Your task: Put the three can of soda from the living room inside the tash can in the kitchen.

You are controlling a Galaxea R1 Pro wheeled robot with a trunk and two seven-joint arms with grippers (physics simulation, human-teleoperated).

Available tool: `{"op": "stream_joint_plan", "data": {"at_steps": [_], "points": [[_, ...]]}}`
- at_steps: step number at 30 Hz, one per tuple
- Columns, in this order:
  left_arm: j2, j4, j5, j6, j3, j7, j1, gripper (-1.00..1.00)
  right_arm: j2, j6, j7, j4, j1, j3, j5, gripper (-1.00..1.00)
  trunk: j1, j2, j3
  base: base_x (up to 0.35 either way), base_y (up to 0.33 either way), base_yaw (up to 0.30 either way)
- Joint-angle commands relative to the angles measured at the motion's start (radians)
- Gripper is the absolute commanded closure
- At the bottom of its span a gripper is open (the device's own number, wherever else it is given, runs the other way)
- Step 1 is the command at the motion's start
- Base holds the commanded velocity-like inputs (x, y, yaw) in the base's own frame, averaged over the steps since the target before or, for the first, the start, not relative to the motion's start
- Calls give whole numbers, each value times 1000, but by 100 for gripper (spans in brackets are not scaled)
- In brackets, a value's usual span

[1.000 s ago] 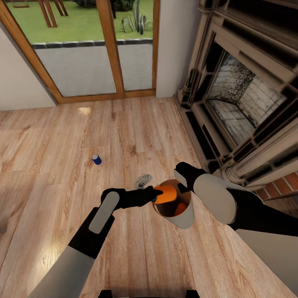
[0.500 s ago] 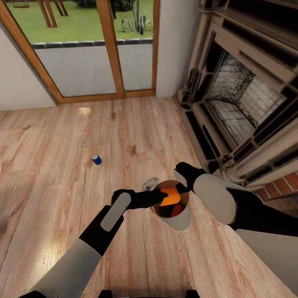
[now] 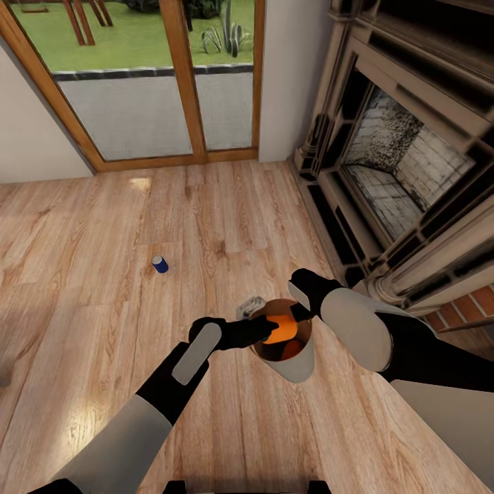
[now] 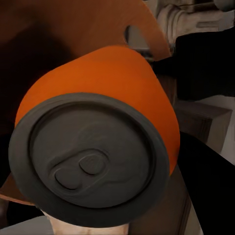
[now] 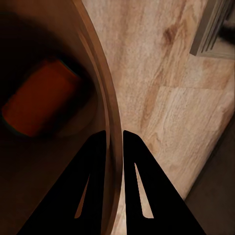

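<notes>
The tash can (image 3: 296, 362), its rim clamped by the right hand (image 3: 299, 313), has not moved. The left hand (image 3: 266, 328) has carried its gripped orange can (image 3: 281, 328) lower into the mouth. The blue can (image 3: 160, 264) lies well left.

left fingers (image 3: 257, 330) hidden behind orange can (image 3: 281, 328)

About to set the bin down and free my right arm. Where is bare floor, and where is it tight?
Bare wood floor runs between the glass doors and the bin, and wide along the robot's left, apart from the blue can. It is crowded at the bin mouth, where the left gripper holds an orange can, and rightward by the fireplace.
</notes>
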Motion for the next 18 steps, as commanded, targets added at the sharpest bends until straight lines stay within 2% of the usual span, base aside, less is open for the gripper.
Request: {"op": "stream_joint_plan", "data": {"at_steps": [1,10,14,18], "points": [[0,4,0,-2,-2,2,0,100,0,-1,4,0,0,-3,-9,100,0,0,0,0,0,0],[-5,69,0,-74,-57,46,-1,100,0,-1,5,0,0,-3,-10,100,0,0,0,0,0,0],[-6,81,-1,-84,-65,54,0,100,0,-1,5,0,0,-3,-9,100,0,0,0,0,0,0],[-11,88,-1,-93,-69,59,-1,100,0,0,36,0,0,-3,-10,100,0,0,0,0,0,0]]}}
